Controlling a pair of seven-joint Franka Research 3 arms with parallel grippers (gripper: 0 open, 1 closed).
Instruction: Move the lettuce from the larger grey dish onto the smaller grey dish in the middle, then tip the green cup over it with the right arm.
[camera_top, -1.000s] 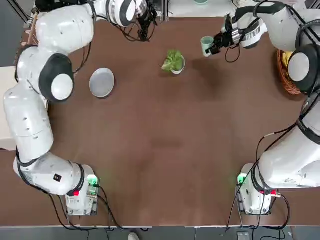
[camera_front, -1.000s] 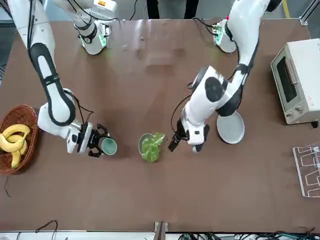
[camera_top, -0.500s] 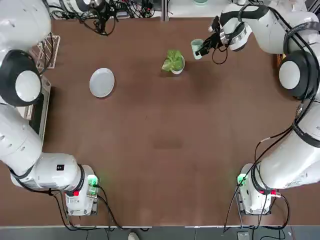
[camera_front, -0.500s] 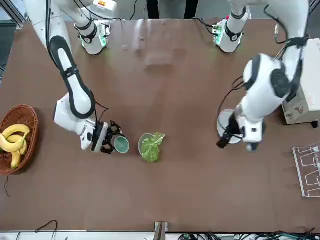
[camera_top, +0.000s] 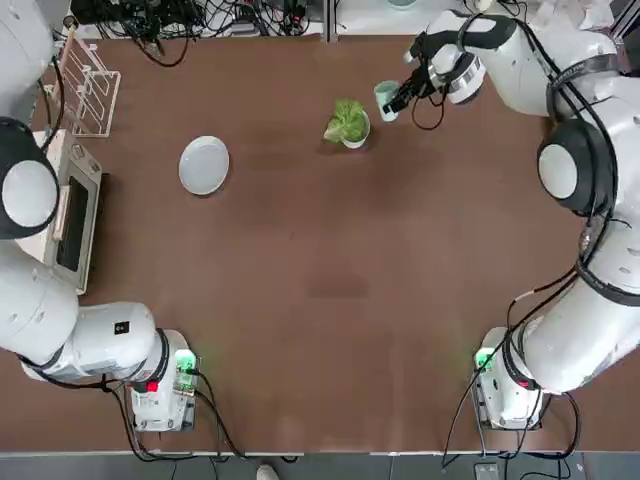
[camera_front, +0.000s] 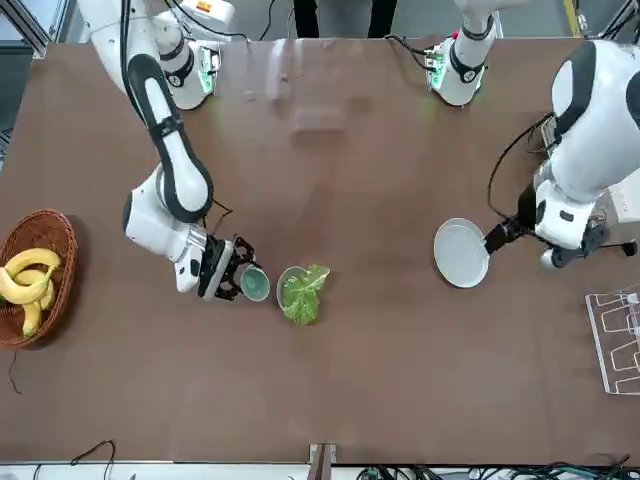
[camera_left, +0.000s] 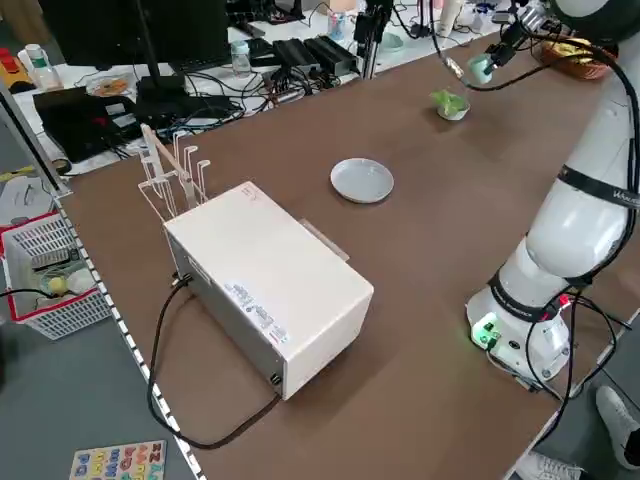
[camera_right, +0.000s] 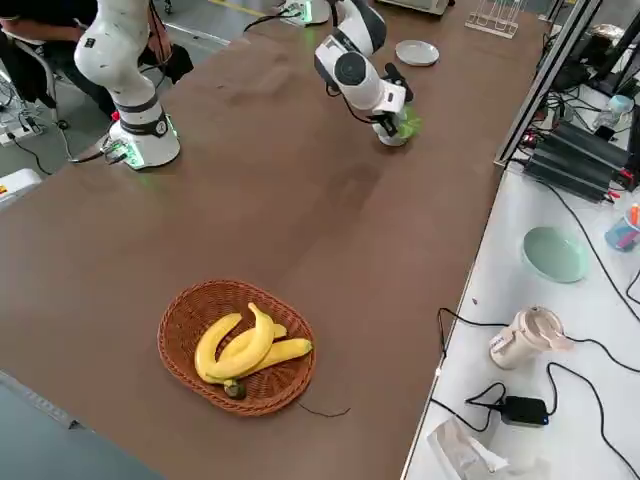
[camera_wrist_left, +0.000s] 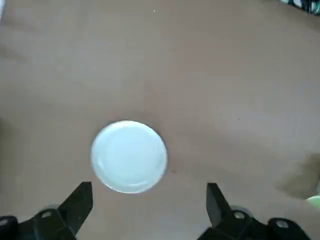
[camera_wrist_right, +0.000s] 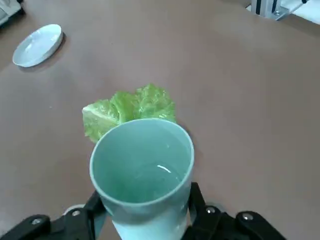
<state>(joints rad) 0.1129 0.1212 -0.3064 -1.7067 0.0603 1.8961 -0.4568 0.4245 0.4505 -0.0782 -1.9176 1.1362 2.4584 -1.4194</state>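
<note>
My right gripper (camera_wrist_right: 145, 220) is clamped on the green cup (camera_wrist_right: 142, 172), the lettuce (camera_wrist_right: 127, 110) apparently just beyond its rim, while my left gripper's (camera_wrist_left: 147, 210) fingers stand apart above the larger grey dish (camera_wrist_left: 129, 156).

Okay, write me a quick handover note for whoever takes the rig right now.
Right gripper: shut on the green cup, held tilted beside the lettuce.
Left gripper: open, empty, above the plate.
Lettuce is in the small bowl mid-table; plate is bare.
Done: lettuce moved.
Left: tip the cup over the lettuce.
</note>
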